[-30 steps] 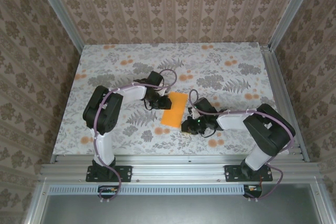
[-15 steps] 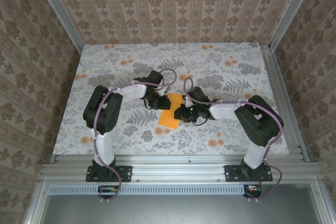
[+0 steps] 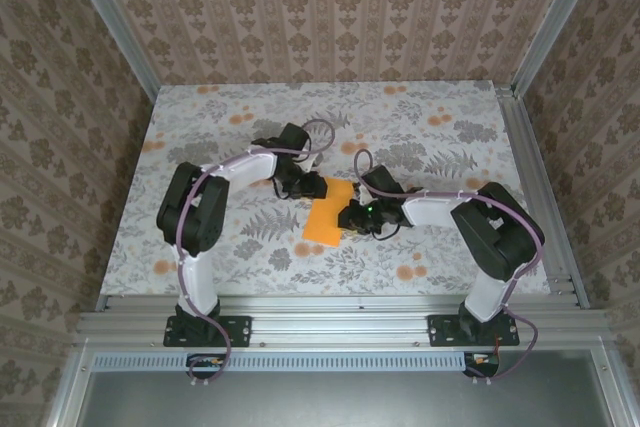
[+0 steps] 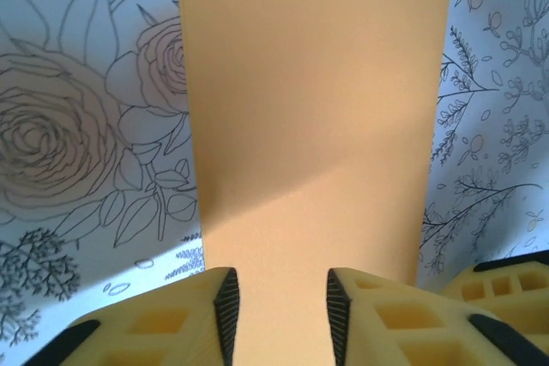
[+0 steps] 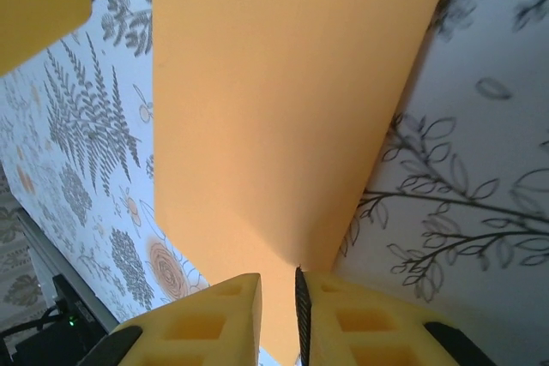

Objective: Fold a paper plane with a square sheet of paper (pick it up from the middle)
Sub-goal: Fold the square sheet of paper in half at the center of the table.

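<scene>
We judge the task to be at an early stage. The sheet of paper (image 3: 325, 215) lies flat on the flowered table (image 3: 430, 117) as a long orange rectangle, so it looks to us folded once in half and no more. There is no pointed nose, no slanted corner fold and no wing, so nearly all the shaping of the plane is left to do.

The paper sits between the two arms, its far end towards the left gripper (image 3: 314, 186) and its right long edge beside the right gripper (image 3: 348, 217).

From the left wrist, the left gripper (image 4: 281, 297) has its jaws clearly apart, the paper (image 4: 313, 126) showing flat through the gap and nothing pinched.

From the right wrist, the right gripper (image 5: 278, 285) has only a narrow slot between its jaws, and the paper (image 5: 283, 109) runs into that slot. We cannot tell whether it is nipped there or merely passing through.

Next, as we read it, come the nose folds — each needs one end held down while a corner is turned over.
</scene>
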Available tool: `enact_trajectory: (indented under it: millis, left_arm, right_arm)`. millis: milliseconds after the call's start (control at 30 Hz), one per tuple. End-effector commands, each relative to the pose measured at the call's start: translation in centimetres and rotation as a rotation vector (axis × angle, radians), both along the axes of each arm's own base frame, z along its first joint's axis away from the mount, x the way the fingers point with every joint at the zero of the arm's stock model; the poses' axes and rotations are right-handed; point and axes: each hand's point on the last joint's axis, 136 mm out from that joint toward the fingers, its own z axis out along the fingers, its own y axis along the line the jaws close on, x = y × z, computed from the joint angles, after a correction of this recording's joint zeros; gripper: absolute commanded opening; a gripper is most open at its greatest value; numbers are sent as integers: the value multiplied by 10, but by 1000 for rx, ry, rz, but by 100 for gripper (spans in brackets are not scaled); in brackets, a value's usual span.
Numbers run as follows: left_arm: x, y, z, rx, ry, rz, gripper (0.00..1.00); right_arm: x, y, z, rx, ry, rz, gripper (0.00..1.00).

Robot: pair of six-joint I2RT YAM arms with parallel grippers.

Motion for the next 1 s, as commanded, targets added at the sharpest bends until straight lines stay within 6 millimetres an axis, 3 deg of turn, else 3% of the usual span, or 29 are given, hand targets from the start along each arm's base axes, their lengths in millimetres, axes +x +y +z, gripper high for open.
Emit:
enact_trajectory:
  millis: [0,167,500,667,833,967]
  left_arm:
    - [-6,14,27,32,-16,5,41]
    - [-25,34,28,84,-8,41,52]
    - [-62,28,16,-10,49,125,58]
    - [-66,18,13,-57,47,141,57]
    - [-61,4,8,-64,35,117,55]
    - [-54,3,-1,-33,24,108,53]
  right_arm:
    - [9,-3,15,6,-36,-3,25]
    - [20,-12,16,-24,-45,-14,33]
    - [39,-8,4,-67,-21,7,35]
    - [39,-17,5,-129,-28,5,37]
    - [39,-25,7,-163,-35,-10,41]
    - [42,-28,5,-148,-25,-43,41]
